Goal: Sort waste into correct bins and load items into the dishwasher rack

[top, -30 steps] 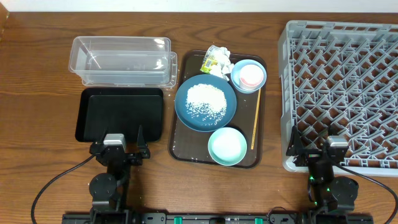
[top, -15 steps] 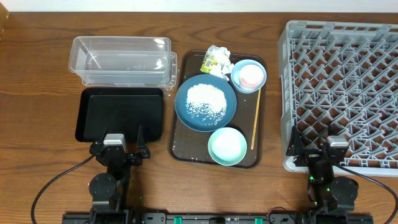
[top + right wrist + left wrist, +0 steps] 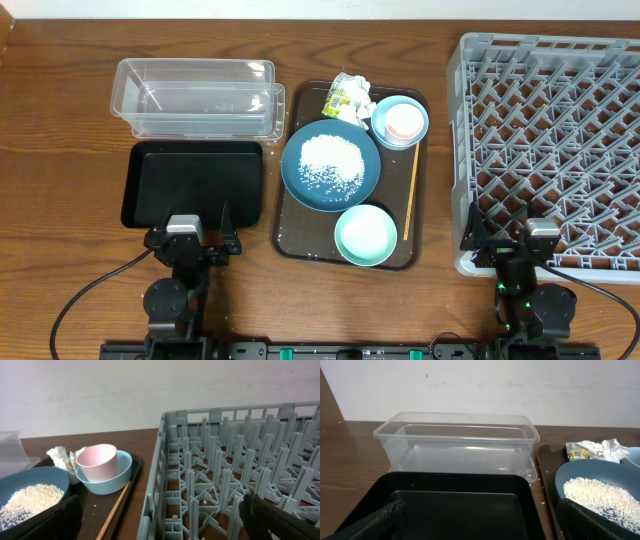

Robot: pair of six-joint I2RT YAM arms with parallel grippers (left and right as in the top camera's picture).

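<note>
Unmoved right fingers [image 3: 285,522] astride rack [image 3: 156,485] edge

Dark brown wood-grain table [image 3: 60,120] fills the overhead shot, with a plain off-white wall [image 3: 485,390] running along its 12 o'clock edge. Light's soft and even. There's a tiny red speck [image 3: 426,375] on the wall.

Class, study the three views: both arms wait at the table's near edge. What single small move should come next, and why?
Probably reach the right pincer, open and empty, toward the pink cup. It sits upright inside a pale blue bowl, on the side nearest the grey rack, which holds nothing yet, and lifting it frees the bowl beneath.
</note>
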